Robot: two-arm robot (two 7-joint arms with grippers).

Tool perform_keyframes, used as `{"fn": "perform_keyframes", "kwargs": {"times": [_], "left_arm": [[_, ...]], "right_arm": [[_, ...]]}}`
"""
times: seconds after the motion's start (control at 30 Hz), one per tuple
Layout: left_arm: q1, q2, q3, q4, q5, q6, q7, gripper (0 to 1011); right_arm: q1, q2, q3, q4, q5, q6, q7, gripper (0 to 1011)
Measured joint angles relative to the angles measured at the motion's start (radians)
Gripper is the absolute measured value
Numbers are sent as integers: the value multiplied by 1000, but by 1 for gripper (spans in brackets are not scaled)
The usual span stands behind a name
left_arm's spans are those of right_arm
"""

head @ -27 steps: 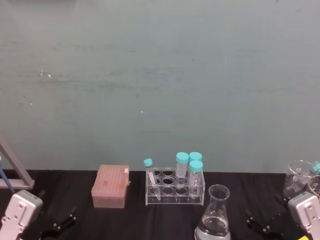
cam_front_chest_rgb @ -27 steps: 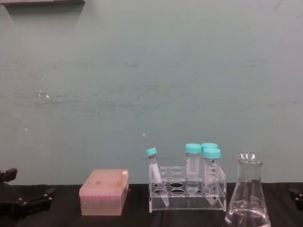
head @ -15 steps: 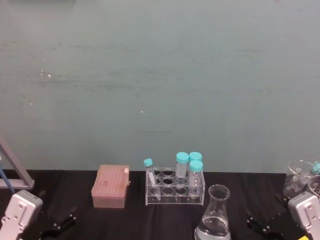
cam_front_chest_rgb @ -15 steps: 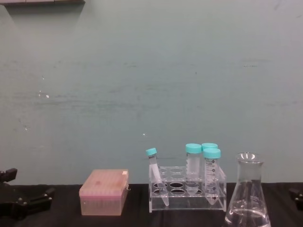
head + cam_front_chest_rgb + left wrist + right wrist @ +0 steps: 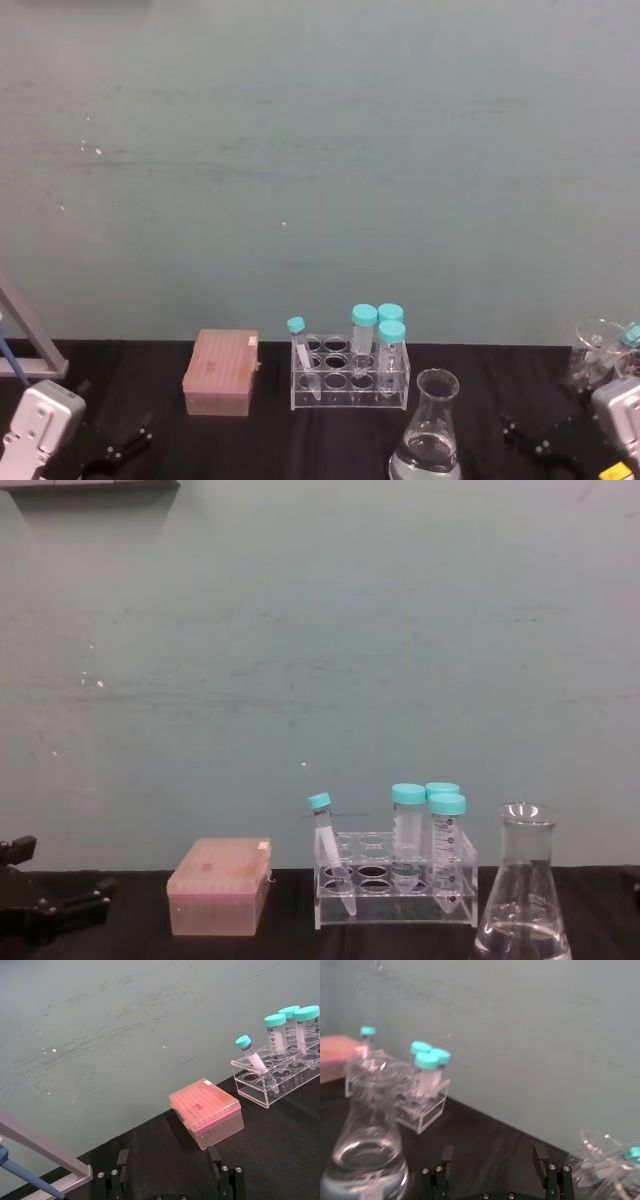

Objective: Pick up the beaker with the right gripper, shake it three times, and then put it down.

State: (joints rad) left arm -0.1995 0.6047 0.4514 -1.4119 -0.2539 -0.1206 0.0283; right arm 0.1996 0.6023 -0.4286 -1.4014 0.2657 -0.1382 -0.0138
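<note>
One beaker (image 5: 427, 432), free gap — R tool (image 5: 492, 1162) spread

Upright clear glass beaker (image 5: 427, 432), partly filled

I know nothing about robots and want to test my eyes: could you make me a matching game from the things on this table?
1. beaker
2. pink box
3. tube rack
4. right gripper

A. holds teal-capped tubes
B. open, gripping nothing
C. clear liquid inside
D. stands left of the rack

Pairs: 1-C, 2-D, 3-A, 4-B
</note>
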Motion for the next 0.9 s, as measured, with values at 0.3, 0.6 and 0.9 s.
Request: {"fn": "perform_keyframes", "kwargs": {"times": [0.3,0.6,0.9], "left_arm": [[0,0,0,0,0,0,0,1000],[0,0,0,0,0,0,0,1000],[0,0,0,0,0,0,0,1000]], "right_arm": [[45,-29,91,-3,95,-68,72,1000],[85,-58,128,-68,230,-122,247,1000],[79,-67,111,-117,301,-5,350,1000]]}}
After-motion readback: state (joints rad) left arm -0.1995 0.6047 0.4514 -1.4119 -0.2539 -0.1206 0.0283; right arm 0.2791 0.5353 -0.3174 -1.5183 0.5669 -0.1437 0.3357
